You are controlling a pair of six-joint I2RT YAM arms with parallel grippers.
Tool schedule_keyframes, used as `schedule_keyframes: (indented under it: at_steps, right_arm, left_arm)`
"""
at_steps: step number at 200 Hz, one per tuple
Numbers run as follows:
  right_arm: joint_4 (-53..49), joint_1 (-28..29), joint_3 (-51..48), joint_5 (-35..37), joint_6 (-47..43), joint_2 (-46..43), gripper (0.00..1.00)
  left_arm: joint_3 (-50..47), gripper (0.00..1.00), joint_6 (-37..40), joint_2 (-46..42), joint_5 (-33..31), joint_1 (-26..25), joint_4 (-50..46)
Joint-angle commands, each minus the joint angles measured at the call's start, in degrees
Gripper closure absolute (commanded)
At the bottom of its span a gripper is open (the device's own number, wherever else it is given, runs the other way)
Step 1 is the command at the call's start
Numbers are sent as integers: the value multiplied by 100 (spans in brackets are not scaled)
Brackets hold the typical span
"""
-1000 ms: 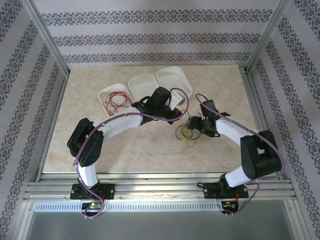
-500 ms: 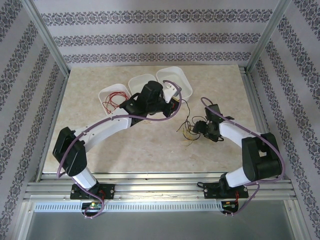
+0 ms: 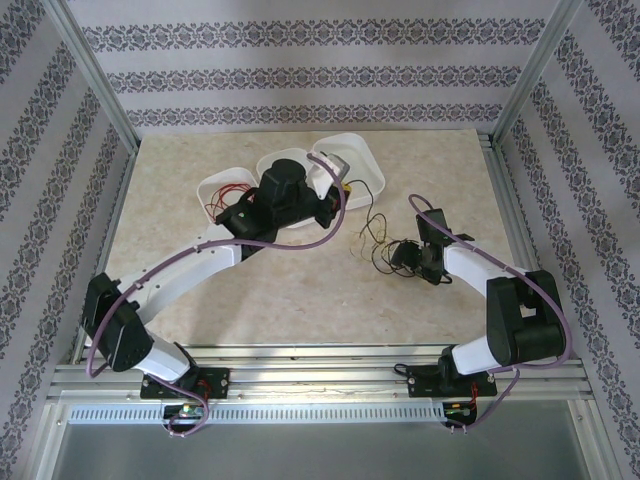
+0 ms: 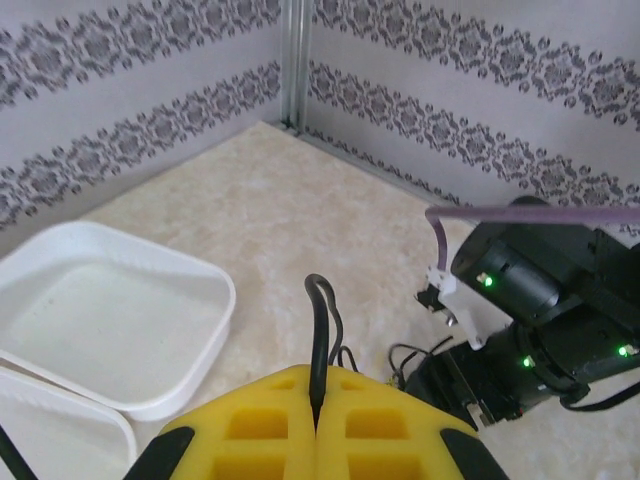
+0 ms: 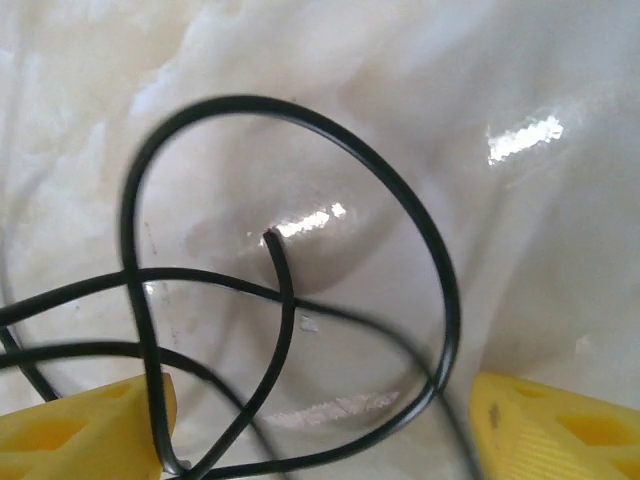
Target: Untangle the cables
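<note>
A tangle of black and yellowish-tan cables lies on the table right of centre. My left gripper hovers by the trays, its yellow fingers shut on a black cable that loops up from between the pads and stretches back to the tangle. My right gripper is at the tangle's right side. In the right wrist view its yellow fingertips stand apart, open, low over the table with black cable loops lying between them. Red cables rest in the left tray.
Three white trays sit at the back: left, middle, right. An empty white tray lies to the left in the left wrist view, and the right arm on the right. Metal frame posts and patterned walls surround the table.
My left arm has swung back and left toward the trays, drawing its black cable out of the tangle. The right gripper has shifted slightly right and its fingers have narrowed a little.
</note>
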Motion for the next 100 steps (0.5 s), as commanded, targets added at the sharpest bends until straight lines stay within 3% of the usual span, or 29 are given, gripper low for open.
schedule_keyframes:
  at_steps: [1,31,56,100]
  right_arm:
    - [-125,-51,-80,11,-88,-98,23]
    - [-95,-78,-120,-7,-98,-71,28]
    - [-99,-88,-124,-52,-117,-105,38]
    - [-109,-89,-134,-231,-170,-596,39]
  left_arm:
    - [22,100,206,-286,-201,-67,435]
    - [-3,100,246,-464,-161,-67,625]
    - [26,100,222,-514,46,-67,688]
    - [112,100,191,-321,505,-67,573]
